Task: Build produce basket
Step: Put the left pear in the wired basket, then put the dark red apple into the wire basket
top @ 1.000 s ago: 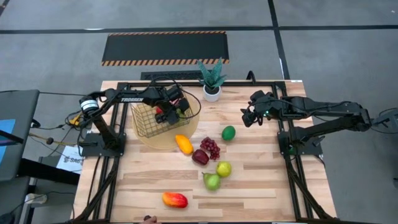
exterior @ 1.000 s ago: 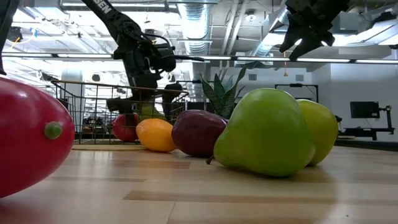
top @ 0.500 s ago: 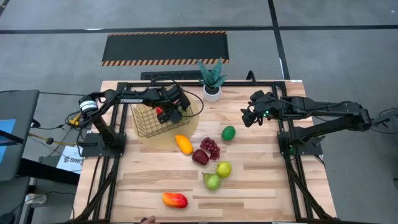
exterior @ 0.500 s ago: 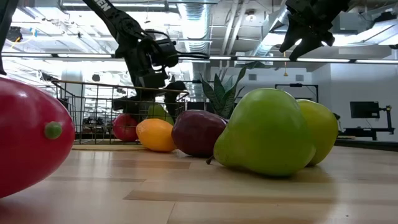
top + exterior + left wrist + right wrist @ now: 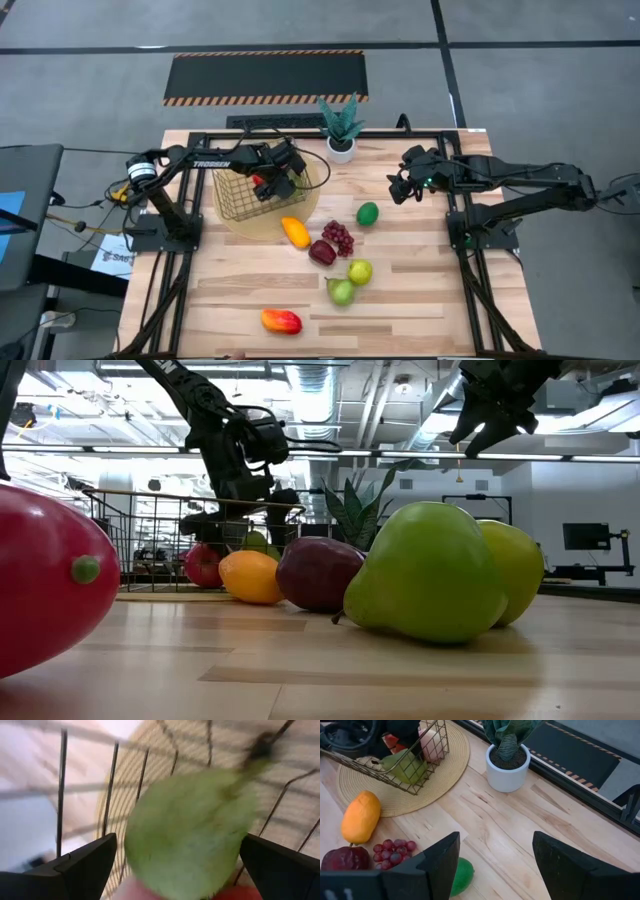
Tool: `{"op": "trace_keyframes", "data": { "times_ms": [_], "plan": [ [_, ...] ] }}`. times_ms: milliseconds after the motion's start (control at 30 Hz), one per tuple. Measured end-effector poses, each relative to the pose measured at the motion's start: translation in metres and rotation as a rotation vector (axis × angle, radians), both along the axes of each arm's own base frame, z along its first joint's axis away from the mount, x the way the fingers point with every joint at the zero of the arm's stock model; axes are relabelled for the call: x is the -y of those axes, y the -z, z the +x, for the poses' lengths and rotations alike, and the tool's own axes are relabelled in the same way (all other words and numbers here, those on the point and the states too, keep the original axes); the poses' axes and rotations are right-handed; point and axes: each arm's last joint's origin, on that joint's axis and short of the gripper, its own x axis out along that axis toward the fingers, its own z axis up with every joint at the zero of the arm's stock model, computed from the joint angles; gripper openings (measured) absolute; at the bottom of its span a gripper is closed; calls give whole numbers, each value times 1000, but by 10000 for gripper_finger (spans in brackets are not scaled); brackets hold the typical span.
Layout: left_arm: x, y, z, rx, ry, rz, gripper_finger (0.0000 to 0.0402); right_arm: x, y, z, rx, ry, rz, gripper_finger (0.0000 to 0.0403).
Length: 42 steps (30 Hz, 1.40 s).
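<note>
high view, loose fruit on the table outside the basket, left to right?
Red-orange mango → yellow-orange mango → dark red apple → green pear → yellow-green apple → green lime. Purple grapes left out: they overlap the dark red apple and green pear in the order.

Grey concrete floor [image 5: 560, 90] surrounds the light wooden slatted bench [image 5: 420, 290]. A black floor mat with orange-striped edges [image 5: 265, 76] lies beyond the bench's far edge. Exposed ceiling ducts [image 5: 310, 380] overhead; a white wall [image 5: 590, 500] carries a dark monitor [image 5: 583, 536].
</note>
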Motion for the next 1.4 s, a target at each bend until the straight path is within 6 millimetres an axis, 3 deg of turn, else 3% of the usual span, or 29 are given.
{"op": "trace_keyframes", "data": {
  "times_ms": [300,533,800,933,1100,1233,1400],
  "plan": [
    [4,-25,-14,-36,-80,47,397,0,0,0,1,1,-1,273],
    [7,-47,-29,-27,-250,120,397,0,0,0,4,1,-1,273],
    [17,-117,-43,220,-585,158,397,0,0,0,4,2,-2,273],
    [32,-157,-53,411,-822,-47,397,0,0,0,3,2,-2,273],
    [56,-188,-60,562,-996,-589,397,-1,0,0,3,-15,15,273],
    [81,-194,-55,467,-959,-947,397,-1,0,1,2,-35,33,273],
    [114,-188,-33,430,-911,-982,397,-2,2,-1,-26,-61,45,273]
  ]
}}
